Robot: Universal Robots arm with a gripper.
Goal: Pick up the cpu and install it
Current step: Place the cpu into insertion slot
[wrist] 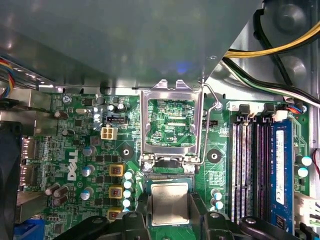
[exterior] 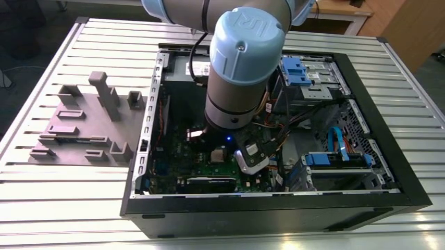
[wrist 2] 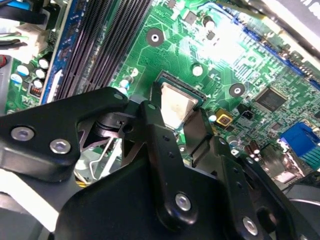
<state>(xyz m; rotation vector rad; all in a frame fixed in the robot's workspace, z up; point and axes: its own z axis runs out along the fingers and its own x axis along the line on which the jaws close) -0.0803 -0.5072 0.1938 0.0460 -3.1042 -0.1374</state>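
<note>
In the exterior view, my black gripper (exterior: 247,156) is down inside the open black computer case (exterior: 278,214). In the second wrist view, I see its fingers (wrist 2: 153,125) clamped on the small silvery square cpu (wrist 2: 176,104). In the first wrist view, the cpu (wrist: 170,202) sits gripped just beside the green motherboard's hinged-open metal socket frame (wrist: 145,120).

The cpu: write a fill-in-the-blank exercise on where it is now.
1. The gripper holds the cpu over a ____ motherboard.
2. The socket's hinged metal frame is ____, not closed.
3. The grey fixture lies to the exterior view's ____ of the computer case.
Missing words: green; open; left.
</note>
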